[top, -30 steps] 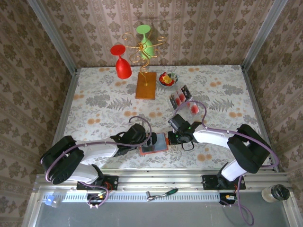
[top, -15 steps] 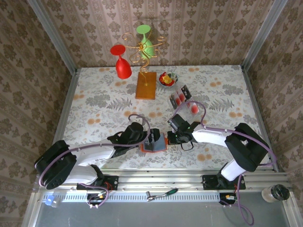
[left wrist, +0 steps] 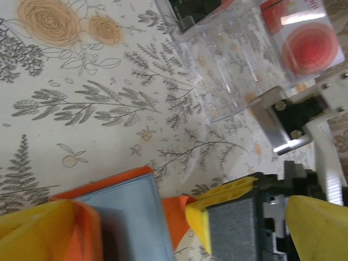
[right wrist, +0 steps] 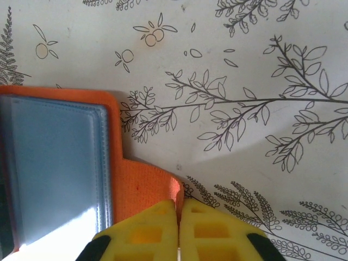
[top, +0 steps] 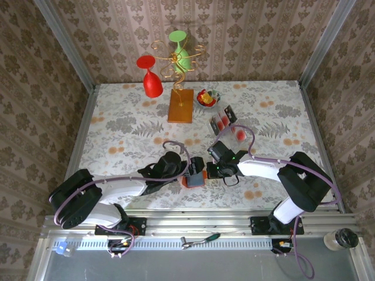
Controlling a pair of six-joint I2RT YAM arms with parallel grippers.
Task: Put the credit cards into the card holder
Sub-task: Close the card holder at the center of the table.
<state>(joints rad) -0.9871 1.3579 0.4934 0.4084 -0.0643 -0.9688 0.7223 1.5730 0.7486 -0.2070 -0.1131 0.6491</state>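
The card holder (top: 193,178) is orange-red with a grey-blue inner panel (right wrist: 54,174) and lies near the table's front middle. My right gripper (right wrist: 178,205) is shut, pinching the holder's orange tab (right wrist: 147,190). From the left, my left gripper (top: 188,170) stands wide open around the holder's panel (left wrist: 128,217), with one yellow finger (left wrist: 32,231) over the orange cover. The right gripper's finger (left wrist: 223,215) appears on the tab in the left wrist view. The credit cards sit in a clear tray (left wrist: 228,70): a pinkish one with a red spot (left wrist: 304,41), a dark one (left wrist: 196,8). Further cards (top: 222,121) lie behind the right arm.
At the back stand an orange-brown block with a gold wire stand (top: 180,105), a red glass (top: 152,82) and a green glass (top: 180,50). A small bowl of red and yellow pieces (top: 207,97) sits beside the block. The table's front edge is just in front of the holder.
My left gripper has moved right, onto the holder. The holder now looks narrower from above, with less of its grey-blue panel showing. The right gripper has stayed on the tab.
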